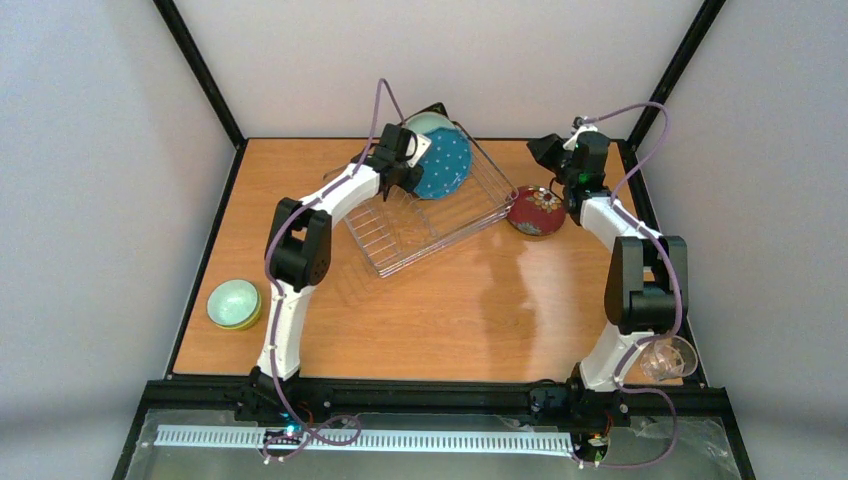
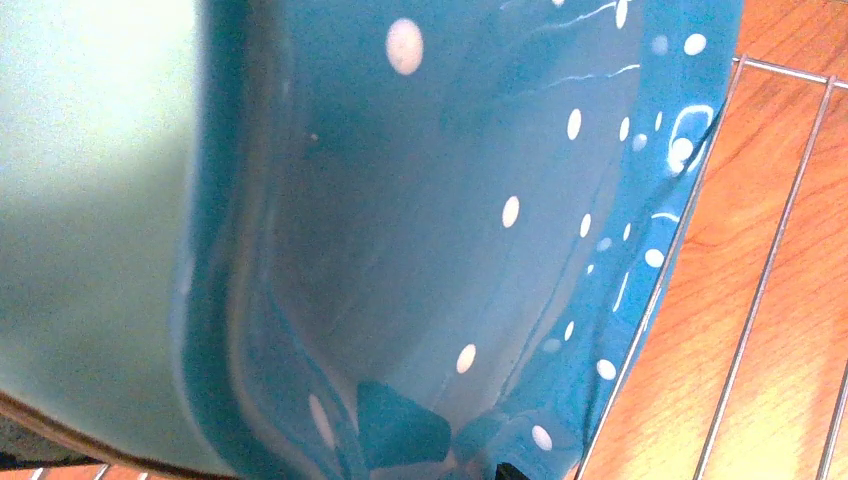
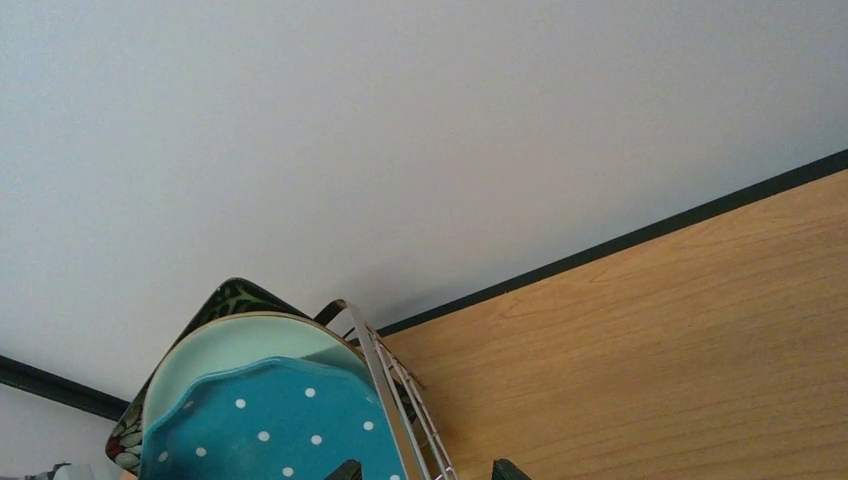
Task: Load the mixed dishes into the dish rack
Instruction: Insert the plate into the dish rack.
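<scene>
Right gripper [image 3: 426, 469] wide, empty, over wooden surface [image 3: 650, 350], grey walls [image 3: 400, 150]; only overhead shows red plate [image 1: 537, 211], three o'clock of rack [image 1: 420, 238].

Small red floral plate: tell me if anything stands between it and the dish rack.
Nothing visible does. The small red floral plate lies right beside the right corner of the dish rack. Inside the rack, though, the left hand is at the left edge of the blue dotted plate.

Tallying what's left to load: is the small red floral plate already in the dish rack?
No, the small red floral plate lies on the table beside the dish rack, outside its rim.
</scene>
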You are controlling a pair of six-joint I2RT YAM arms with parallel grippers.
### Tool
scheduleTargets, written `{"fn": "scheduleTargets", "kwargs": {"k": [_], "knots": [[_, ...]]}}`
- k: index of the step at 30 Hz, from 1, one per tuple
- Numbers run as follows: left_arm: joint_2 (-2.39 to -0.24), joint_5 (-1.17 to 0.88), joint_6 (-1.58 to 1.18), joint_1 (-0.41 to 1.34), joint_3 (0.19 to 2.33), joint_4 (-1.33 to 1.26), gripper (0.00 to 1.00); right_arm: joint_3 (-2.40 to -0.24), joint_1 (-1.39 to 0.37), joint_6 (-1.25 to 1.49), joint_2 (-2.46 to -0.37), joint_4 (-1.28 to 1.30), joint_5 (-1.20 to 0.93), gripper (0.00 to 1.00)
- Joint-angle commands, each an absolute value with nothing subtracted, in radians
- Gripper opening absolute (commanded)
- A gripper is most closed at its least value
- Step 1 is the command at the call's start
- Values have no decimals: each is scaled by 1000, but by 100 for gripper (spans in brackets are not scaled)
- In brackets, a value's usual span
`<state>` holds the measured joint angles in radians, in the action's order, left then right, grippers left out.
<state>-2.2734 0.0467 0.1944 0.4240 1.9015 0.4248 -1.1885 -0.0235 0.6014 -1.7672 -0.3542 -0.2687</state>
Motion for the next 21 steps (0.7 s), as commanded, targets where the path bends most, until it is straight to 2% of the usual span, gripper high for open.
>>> {"fn": "scheduleTargets", "kwargs": {"k": [1,21], "knots": [[-2272,62,139,408,1927,538,80,-1225,-35,573,-1796,-311,-251,75],[-2179,74,58,408,2051,583,81,-1358,-39,520,-1809,-148,-221,75]]}}
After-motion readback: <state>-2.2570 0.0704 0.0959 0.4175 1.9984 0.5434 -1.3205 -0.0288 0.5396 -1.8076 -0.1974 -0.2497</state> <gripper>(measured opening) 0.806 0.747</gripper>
